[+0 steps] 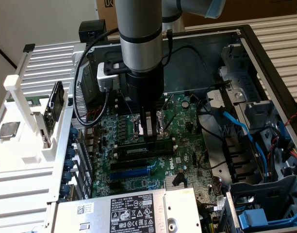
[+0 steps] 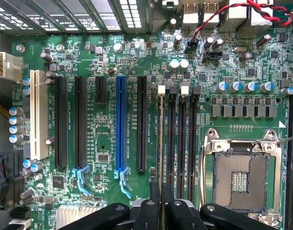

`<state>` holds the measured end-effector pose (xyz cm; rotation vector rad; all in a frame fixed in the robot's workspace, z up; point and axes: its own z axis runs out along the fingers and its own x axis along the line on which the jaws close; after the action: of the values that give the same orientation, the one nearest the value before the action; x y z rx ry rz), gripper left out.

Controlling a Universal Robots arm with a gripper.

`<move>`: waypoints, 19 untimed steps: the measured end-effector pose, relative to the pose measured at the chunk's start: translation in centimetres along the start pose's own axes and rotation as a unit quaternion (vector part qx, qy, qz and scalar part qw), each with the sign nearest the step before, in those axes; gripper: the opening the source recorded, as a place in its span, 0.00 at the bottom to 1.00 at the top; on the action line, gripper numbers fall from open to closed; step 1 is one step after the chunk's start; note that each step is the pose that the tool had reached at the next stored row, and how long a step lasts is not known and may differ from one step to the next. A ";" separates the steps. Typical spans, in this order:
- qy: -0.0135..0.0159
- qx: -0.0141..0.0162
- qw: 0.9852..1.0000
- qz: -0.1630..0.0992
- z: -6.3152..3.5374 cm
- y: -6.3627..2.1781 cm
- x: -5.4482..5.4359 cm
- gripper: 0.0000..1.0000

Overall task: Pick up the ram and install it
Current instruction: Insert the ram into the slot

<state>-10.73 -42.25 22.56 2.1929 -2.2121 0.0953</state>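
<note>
The ram (image 2: pixel 161 143) shows edge-on as a thin green-gold line along the outermost of the long black memory slots (image 2: pixel 177 139), the one beside the black expansion slot. In the exterior view the ram (image 1: pixel 131 150) stands as a dark green strip across the motherboard, just under the arm. My gripper (image 1: pixel 149 138) comes straight down onto its middle. Its black fingers (image 2: pixel 154 206) are pressed close together with the stick's top edge between them, so the gripper (image 2: pixel 161 203) is shut on the ram. Whether the stick is seated fully in the slot cannot be told.
The open processor socket (image 2: pixel 240 179) lies right beside the memory slots. A blue expansion slot (image 2: pixel 120 124) and black ones run parallel. At the exterior view's left, a white rack (image 1: pixel 29 121) carries a silver processor chip (image 1: pixel 8 130). Blue cables (image 1: pixel 240 131), the drive cage and the power supply (image 1: pixel 124 211) crowd the case.
</note>
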 end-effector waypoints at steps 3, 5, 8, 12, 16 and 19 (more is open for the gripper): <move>0.000 0.000 1.000 0.000 0.00 0.00 0.0 0.13; 0.000 0.000 1.000 0.000 0.01 0.00 0.0 0.13; 0.000 0.000 1.000 0.000 0.01 0.00 0.0 0.13; 0.000 0.000 1.000 0.000 0.01 0.00 0.0 0.15; 0.000 0.000 1.000 0.000 0.01 0.00 0.0 0.22; 0.000 0.000 1.000 0.000 0.01 0.00 0.0 0.22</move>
<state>-10.73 -42.25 22.55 2.1930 -2.2122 0.0953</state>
